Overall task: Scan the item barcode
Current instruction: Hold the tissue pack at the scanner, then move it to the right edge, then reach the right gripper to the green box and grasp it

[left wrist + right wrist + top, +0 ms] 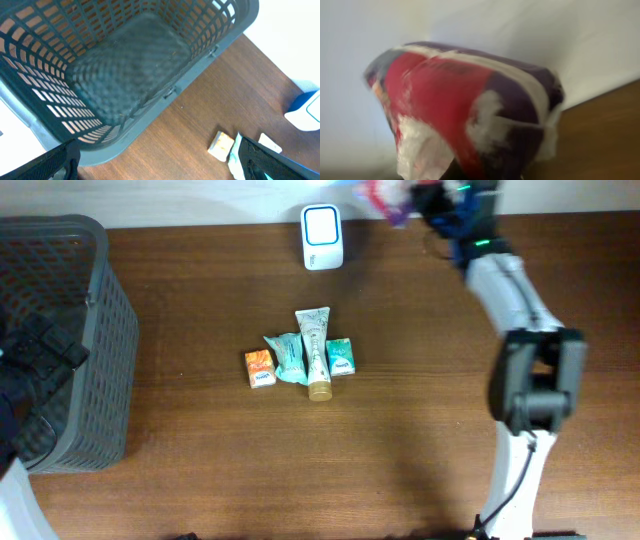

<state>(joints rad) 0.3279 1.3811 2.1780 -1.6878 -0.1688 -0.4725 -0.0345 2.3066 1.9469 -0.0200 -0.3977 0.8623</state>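
The right gripper (412, 200), clenched on the red-purple packet (465, 105), holds it at the far edge, right of the scanner (322, 236), probably to present it for scanning. The left gripper (160, 167) hangs released above the basket (200, 55).

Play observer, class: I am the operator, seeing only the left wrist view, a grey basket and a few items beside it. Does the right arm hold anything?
Observer: Yes. The right gripper is shut on a red and purple packet.
Operator: Where is it?
Observer: At the far edge of the table, close to the white scanner.
Operator: How many items lie mid-table?
Observer: Four, bunched together: orange box, teal pouch, tube, green box.
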